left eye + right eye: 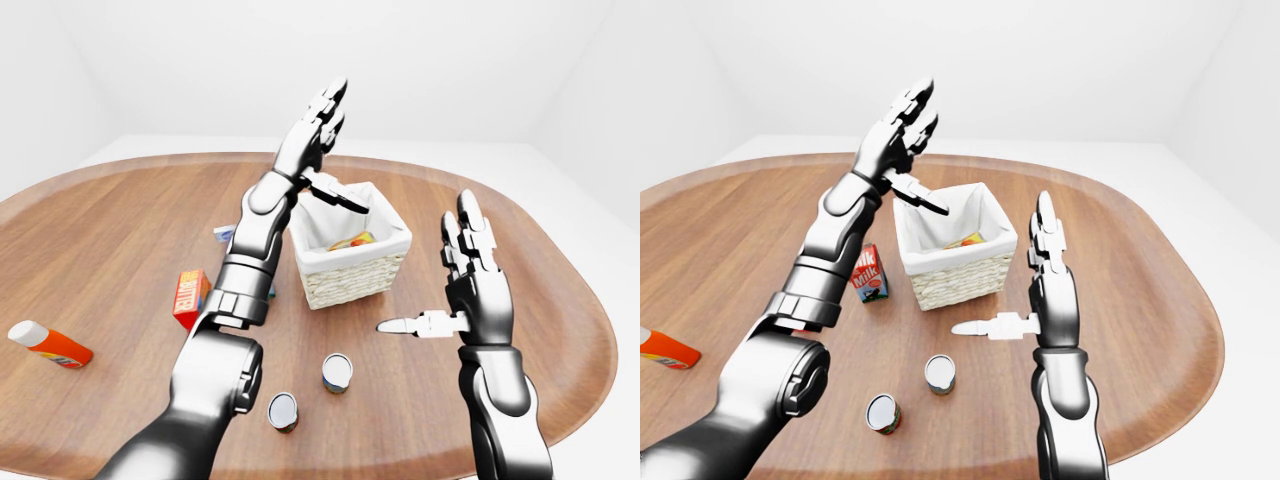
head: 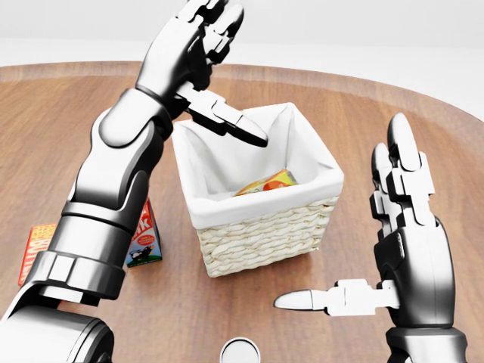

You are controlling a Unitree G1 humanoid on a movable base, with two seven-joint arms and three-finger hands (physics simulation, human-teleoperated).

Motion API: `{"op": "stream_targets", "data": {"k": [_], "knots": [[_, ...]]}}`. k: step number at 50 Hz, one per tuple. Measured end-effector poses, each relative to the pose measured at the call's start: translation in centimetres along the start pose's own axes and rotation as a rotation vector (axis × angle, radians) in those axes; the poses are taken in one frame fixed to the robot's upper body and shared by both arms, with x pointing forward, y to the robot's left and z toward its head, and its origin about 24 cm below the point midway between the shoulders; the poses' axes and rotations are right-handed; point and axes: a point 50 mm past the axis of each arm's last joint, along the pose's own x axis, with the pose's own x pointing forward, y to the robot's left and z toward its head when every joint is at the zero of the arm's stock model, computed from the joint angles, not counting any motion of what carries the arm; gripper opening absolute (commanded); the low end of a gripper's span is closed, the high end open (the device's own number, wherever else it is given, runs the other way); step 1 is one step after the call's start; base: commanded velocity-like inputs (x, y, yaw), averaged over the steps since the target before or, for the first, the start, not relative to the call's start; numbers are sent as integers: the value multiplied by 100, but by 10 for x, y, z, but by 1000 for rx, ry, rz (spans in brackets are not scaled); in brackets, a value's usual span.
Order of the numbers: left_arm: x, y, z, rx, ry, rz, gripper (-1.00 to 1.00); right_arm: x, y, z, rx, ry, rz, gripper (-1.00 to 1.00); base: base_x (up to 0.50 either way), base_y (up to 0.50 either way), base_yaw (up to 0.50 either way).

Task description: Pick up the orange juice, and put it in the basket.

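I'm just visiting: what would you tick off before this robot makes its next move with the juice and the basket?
1. Orange juice inside the basket: ok, lying on its side.
2. Left hand empty and open: ok.
3. Left hand raised above the basket's rim: ok.
4. Right hand open, clear of the basket: ok.
5. Basket upright on the table: ok.
6. Milk carton standing beside the basket: ok.

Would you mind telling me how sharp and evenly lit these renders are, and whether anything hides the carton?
Head view: sharp, soft even light, faint shadows under the basket; its liner hides most of the orange juice. Left-eye view: wide-angle, the table edge bows, left hand crisp. Right-eye view: same, no glare.
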Motion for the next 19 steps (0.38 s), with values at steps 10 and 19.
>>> {"op": "stream_targets", "data": {"k": [10, 19], "knots": [[-27, 1, -44, -131, 91, 1, 100, 0, 2, 0, -2, -1, 6, 100, 0, 0, 0], [-48, 5, -27, -327, -107, 19, 100, 1, 5, -1, -7, 1, 14, 100, 0, 0, 0]]}}
